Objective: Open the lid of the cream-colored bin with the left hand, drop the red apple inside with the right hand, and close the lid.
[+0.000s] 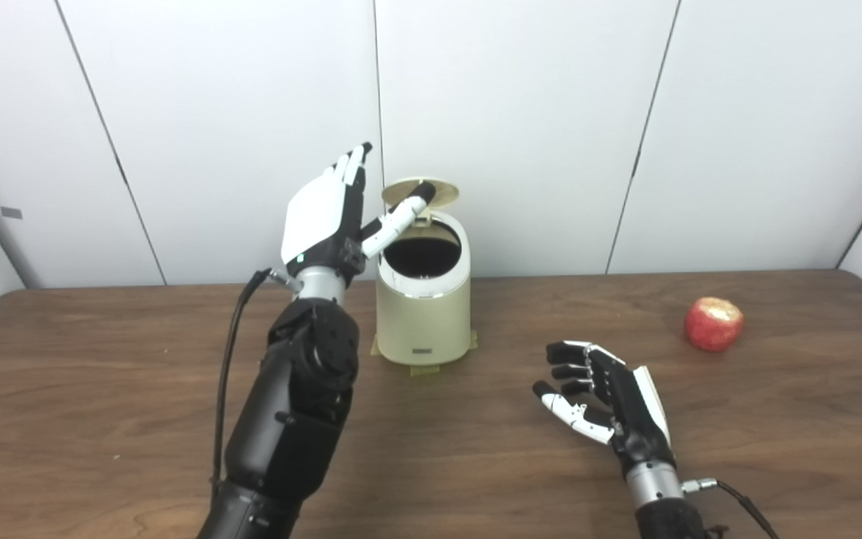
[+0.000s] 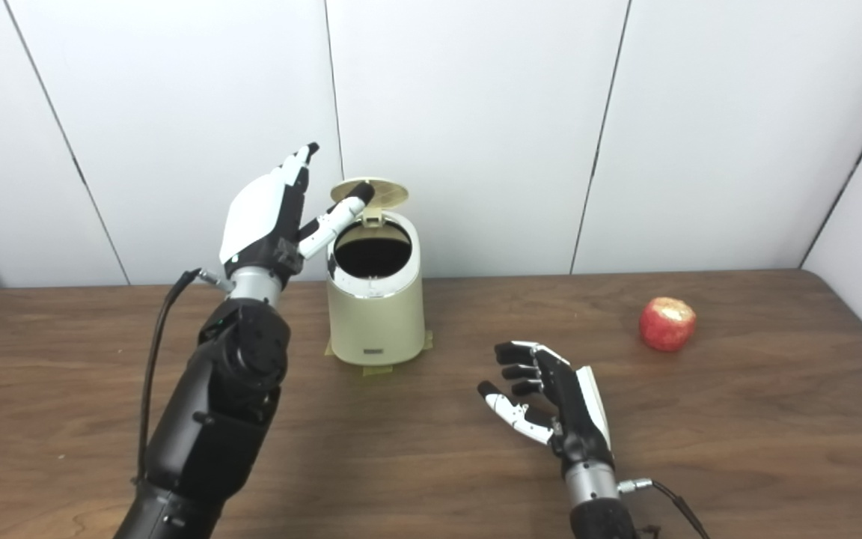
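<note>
Bin (image 1: pixel 423 314) stands on the table (image 1: pixel 139 389), near the back edge, with its lid (image 1: pixel 421 192) tipped up behind the dark opening; inside is black and nothing can be made out there. Small dark plate low on the bin's front, any writing too small to read. Yellowish pad pokes out under the bin's base, mostly hidden. Left hand (image 1: pixel 322 217) is raised just left of the bin, fingers stretched up and together, holding nothing; its thumb (image 1: pixel 399 217) reaches across the bin's rim and its dark tip meets the underside of the lid. Palm side faces away, so contact beyond the thumb cannot be judged. Right hand (image 1: pixel 607 397) is low over the table, in front and right of the bin, palm turned left, fingers loosely curled but apart, empty. Apple (image 1: pixel 713 323) sits on the table well right of the bin, apart from both hands, pale patch on top. Both forearms are cut off at the bottom edge.
</note>
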